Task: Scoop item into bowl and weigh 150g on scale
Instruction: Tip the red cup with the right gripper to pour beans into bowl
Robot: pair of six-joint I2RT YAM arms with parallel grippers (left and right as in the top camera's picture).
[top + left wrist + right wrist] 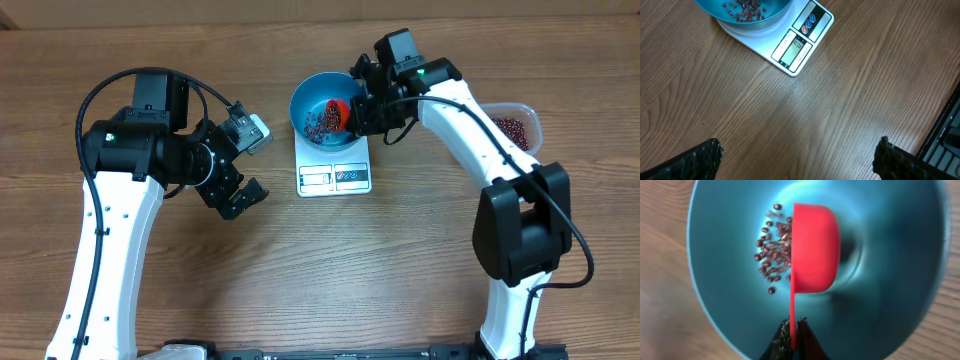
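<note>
My right pincer (pixel 792 341) is clamped on the small red plastic scoop (pixel 812 247), tipped over the round blue bowl (pixel 880 310) on the flat white scale (pixel 335 178), upper centre. A few dark red-brown beans (pixel 772 255) are in. Display unreadable, probably far short. Left pincer (pixel 797 155) apart, empty.

left arm (pixel 108 245), frame left: showing white links, black joints; black cable (pixel 98 88) looping above | right arm (pixel 455 112), frame right: green light (pixel 421 71) glowing

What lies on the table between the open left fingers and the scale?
Nothing. In the left wrist view, only bare wood of the table lies between the left fingers and the scale.
</note>
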